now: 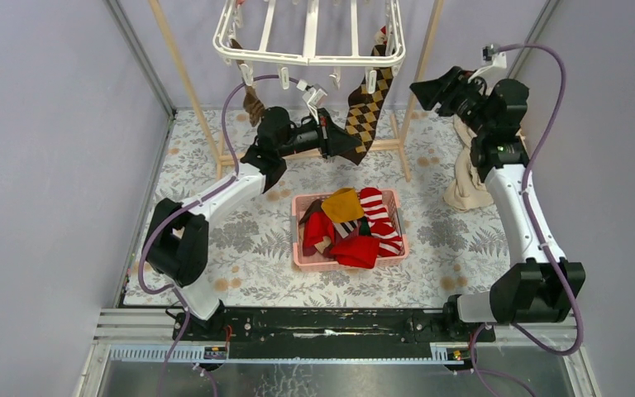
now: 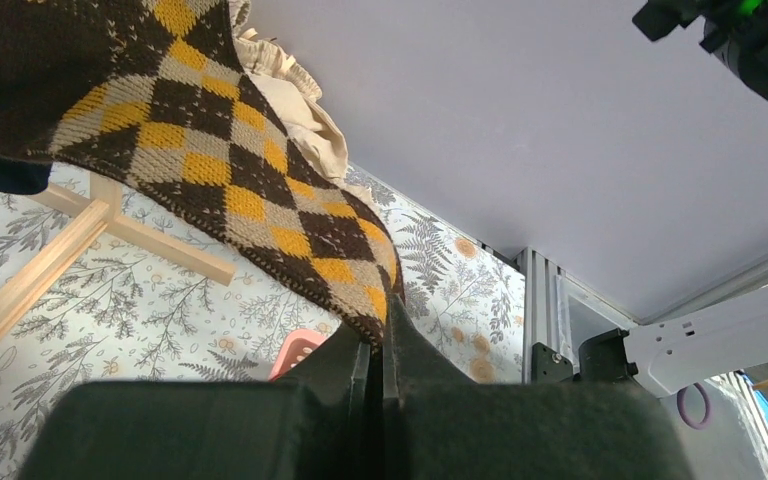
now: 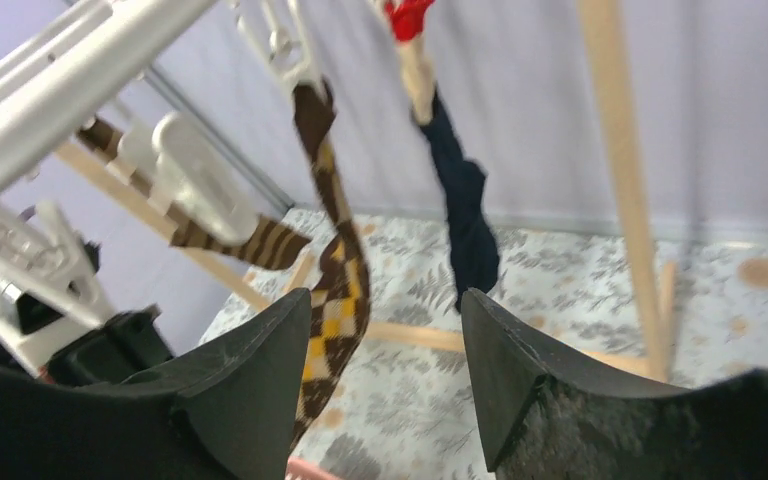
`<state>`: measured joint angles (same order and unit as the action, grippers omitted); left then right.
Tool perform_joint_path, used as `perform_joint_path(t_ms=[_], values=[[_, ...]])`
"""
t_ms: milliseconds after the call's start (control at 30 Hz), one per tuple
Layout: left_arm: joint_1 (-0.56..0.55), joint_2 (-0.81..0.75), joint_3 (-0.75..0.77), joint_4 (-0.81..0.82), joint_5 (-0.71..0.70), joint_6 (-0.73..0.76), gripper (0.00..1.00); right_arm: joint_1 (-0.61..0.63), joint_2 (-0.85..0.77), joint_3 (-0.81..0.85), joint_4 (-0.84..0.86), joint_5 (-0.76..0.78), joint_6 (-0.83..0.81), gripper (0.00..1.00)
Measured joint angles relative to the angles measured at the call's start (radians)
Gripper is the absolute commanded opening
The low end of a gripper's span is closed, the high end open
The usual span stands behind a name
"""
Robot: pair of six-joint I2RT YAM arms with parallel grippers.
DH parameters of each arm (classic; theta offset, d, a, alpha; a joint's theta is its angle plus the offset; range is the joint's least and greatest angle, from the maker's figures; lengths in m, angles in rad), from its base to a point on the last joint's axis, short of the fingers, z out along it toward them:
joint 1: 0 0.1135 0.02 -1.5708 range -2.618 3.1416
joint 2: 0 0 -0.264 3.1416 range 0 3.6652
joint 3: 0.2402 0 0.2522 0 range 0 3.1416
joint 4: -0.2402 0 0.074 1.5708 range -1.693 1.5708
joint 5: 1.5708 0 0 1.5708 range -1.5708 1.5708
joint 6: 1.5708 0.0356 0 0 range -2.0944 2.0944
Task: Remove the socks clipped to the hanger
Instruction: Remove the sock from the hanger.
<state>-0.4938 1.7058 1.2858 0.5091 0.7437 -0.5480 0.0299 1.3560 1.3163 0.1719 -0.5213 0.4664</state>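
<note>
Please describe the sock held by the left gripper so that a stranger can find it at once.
Find the white hanger above the far end of the table. From a clip on its right side hangs the argyle sock, its lower end pinched by the left gripper. Only it has brown and yellow diamonds; the brown sock further left is striped.

1. Right gripper (image 1: 424,89), fingers spread, faces open air; right wooden pole (image 1: 431,33) stands just beside it.
2. Under the hanger (image 1: 310,58): dangling clips (image 1: 314,93), argyle sock (image 1: 370,107) and brown striped sock (image 1: 253,103) hang in the way.
3. Left gripper (image 1: 347,146), clamped on the argyle sock's lower end, blocks the gap under the front rail.
4. Floor: pink basket (image 1: 302,252) mid-mat, bare floral mat (image 1: 240,240) either side; beige cloth (image 1: 463,182) at right.
</note>
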Motion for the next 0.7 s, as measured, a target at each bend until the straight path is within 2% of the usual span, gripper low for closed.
perform_joint_path(t_ms=[300,700], values=[[0.003,-0.018,0.0,-0.056,0.001,0.021,0.0,-0.035,0.121,0.121,0.1,0.055,-0.007,0.51],[0.003,-0.032,0.0,-0.078,0.0,0.032,0.0,-0.05,0.325,0.231,0.354,-0.008,0.095,0.6]])
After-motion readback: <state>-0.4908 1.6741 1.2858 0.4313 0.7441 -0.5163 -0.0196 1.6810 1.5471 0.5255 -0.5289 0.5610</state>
